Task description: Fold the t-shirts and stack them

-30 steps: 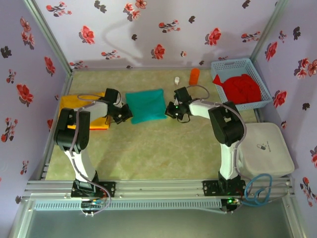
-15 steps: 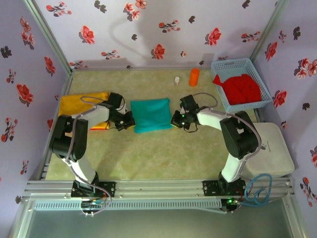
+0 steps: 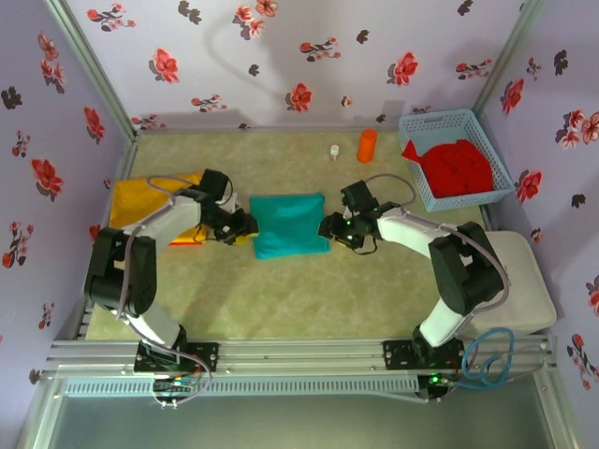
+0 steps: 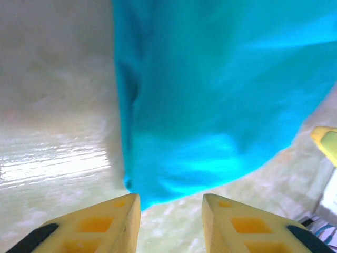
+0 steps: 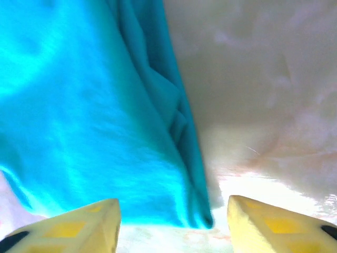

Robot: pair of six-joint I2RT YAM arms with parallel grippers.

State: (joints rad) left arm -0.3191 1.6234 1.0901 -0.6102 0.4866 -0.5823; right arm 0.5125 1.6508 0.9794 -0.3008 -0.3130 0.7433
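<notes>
Teal t-shirt (image 3: 289,224) pulled toward the near side, left claw (image 4: 171,200) and right claw (image 5: 174,204) now parted — cloth released

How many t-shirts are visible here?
3: a teal t-shirt folded at the centre, a yellow-orange t-shirt at the left, a red t-shirt in the basket; that red heap may hide more.

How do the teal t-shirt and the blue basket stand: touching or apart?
Apart. The top view shows a wide strip of bare table between the teal t-shirt and the blue basket.
</notes>
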